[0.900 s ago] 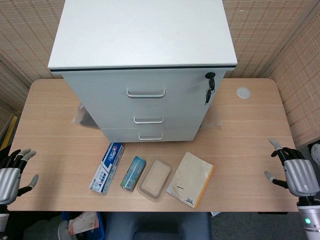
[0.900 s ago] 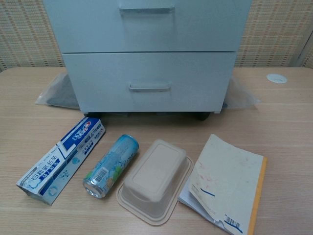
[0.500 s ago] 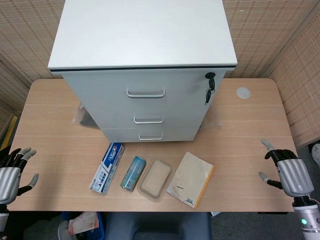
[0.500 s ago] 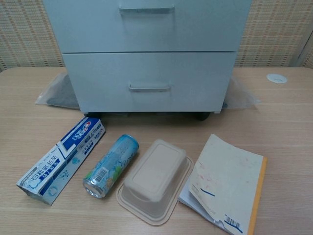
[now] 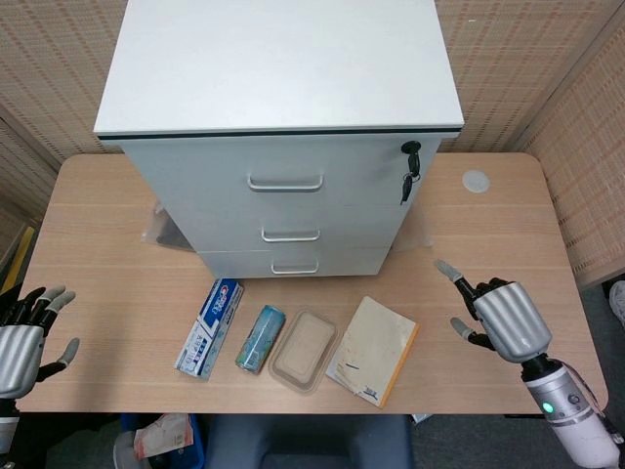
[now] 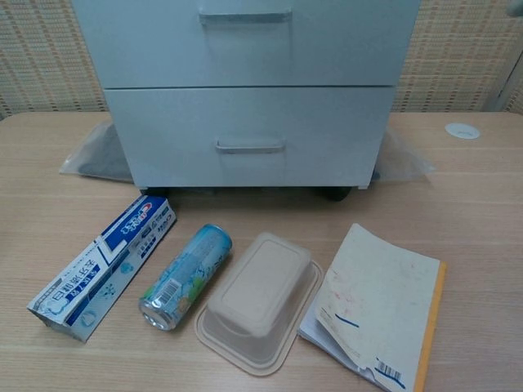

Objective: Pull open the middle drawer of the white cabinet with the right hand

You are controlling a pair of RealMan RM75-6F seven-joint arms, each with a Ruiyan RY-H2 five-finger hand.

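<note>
The white cabinet (image 5: 283,127) stands at the back of the table with three closed drawers. Its middle drawer handle (image 5: 290,235) lies between the top and bottom handles; the chest view shows that handle (image 6: 245,15) at its upper edge. My right hand (image 5: 498,318) hovers over the table's right side, right of the notebook, fingers spread and holding nothing, well away from the cabinet. My left hand (image 5: 24,337) is at the front left edge of the table, fingers apart and empty. Only a right fingertip shows in the chest view, at its top right corner.
In front of the cabinet lie a toothpaste box (image 5: 209,328), a can (image 5: 260,339), a beige container (image 5: 304,351) and a notebook (image 5: 373,349). Keys (image 5: 409,171) hang from the cabinet's lock. A round cap (image 5: 476,181) sits in the tabletop at back right.
My right hand has moved left and inward from the table's right edge toward the notebook. The left hand has stayed put. The drawers are unchanged.
</note>
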